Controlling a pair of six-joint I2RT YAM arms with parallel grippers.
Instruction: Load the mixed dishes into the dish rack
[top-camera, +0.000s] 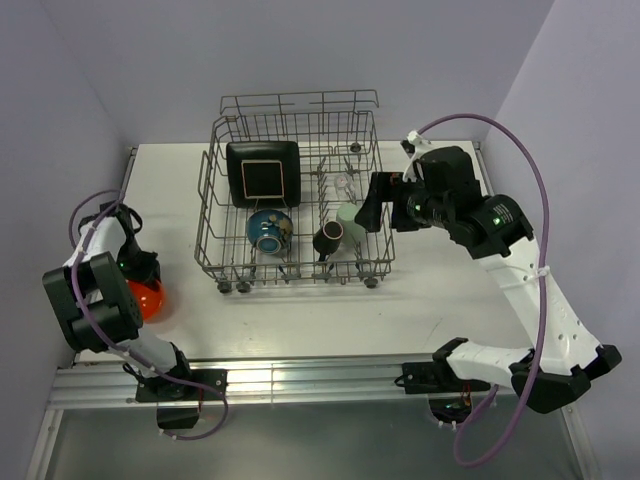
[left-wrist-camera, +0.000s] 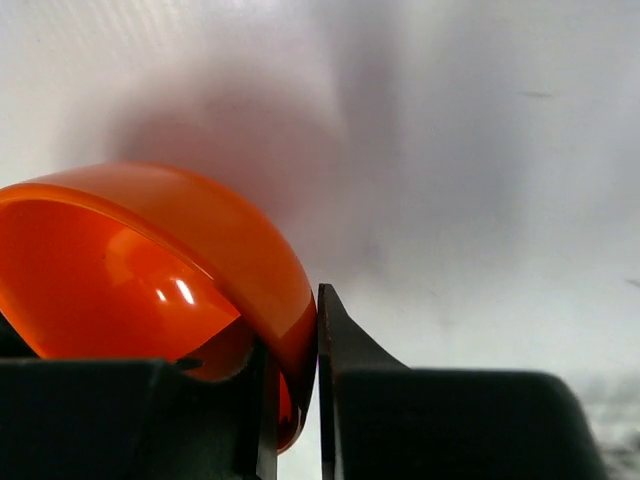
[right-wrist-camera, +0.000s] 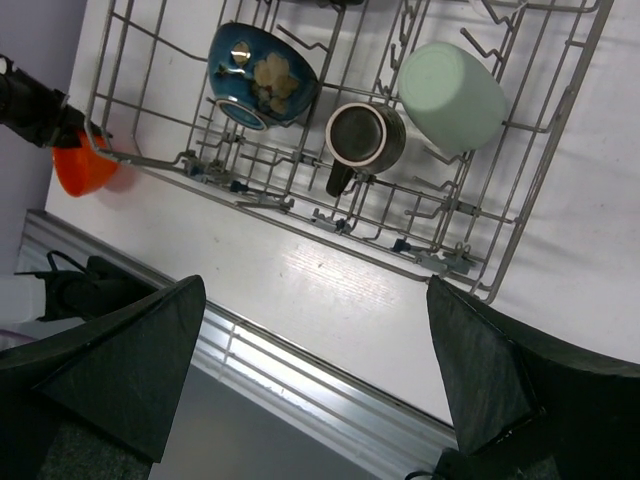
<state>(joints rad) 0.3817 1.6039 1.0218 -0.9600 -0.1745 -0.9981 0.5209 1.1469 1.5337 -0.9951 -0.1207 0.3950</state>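
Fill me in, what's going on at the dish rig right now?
The left claw pinches the rim of the small orange bowl, left of the dish rack. The right claw hangs open and empty at the rack's right side. Racked: black square plate, blue bowl, brown mug, pale green cup, clear glass. Only the orange bowl is left.

Robot lab test cell. Evidence: bare white tabletop (top-camera: 300, 320) boxed in by plain pale lilac wall panels (top-camera: 300, 50). A silver aluminium extrusion rail (top-camera: 300, 378) runs along the near edge, carrying a black-and-white left arm (top-camera: 95, 300) and right arm (top-camera: 545, 300). A loose purple cable (top-camera: 546, 230) loops over the bench. The grey metal wire dish rack (top-camera: 290, 268) sits directly on the tabletop.
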